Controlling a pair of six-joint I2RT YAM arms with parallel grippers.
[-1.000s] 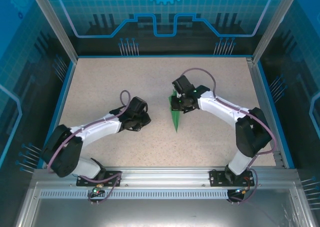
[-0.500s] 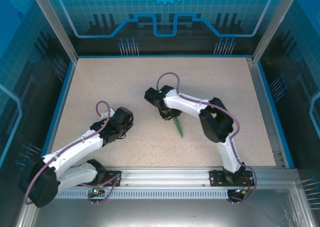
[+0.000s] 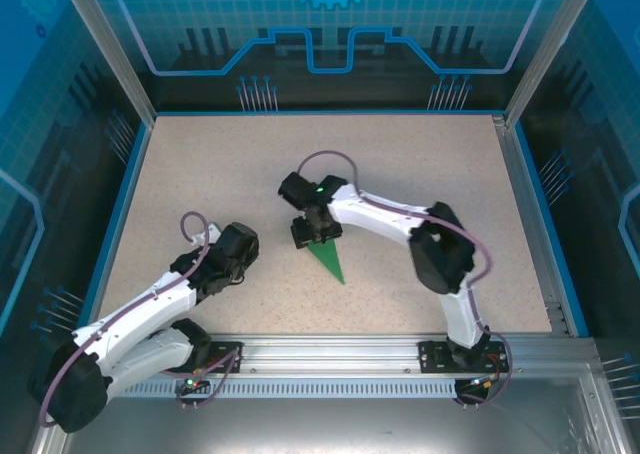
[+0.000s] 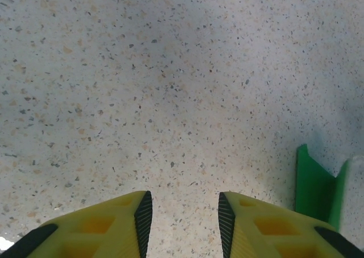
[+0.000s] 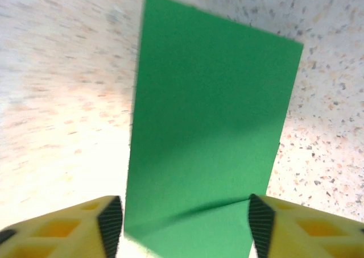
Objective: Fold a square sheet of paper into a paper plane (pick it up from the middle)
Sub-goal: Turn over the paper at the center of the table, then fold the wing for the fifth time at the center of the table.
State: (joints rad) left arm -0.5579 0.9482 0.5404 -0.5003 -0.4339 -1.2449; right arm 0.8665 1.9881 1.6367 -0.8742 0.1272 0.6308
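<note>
At table (image 3: 200, 174) centre, my right gripper (image 5: 181, 224) straddles the paper plane (image 5: 210, 127) wide-jawed, my left gripper (image 4: 181, 212) part-open, empty: folding is still under way; next, bring both in to the paper and close the right one on it.

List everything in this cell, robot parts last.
paper plane: one, bright green, lying on the table near its middle, pointed end toward the arm bases.
table: one, speckled beige, blue border.
enclosure panels: several, blue, around the table.
mounting rail: one, silver, near edge.
left arm: one, white and black, reaching in from the near left.
left claw: one, yellow with black pads, open over bare table beside the plane.
right arm: one, white and black, bent over the middle.
right claw: one, yellow with black pads, open, fingers either side of the plane's wide end.
</note>
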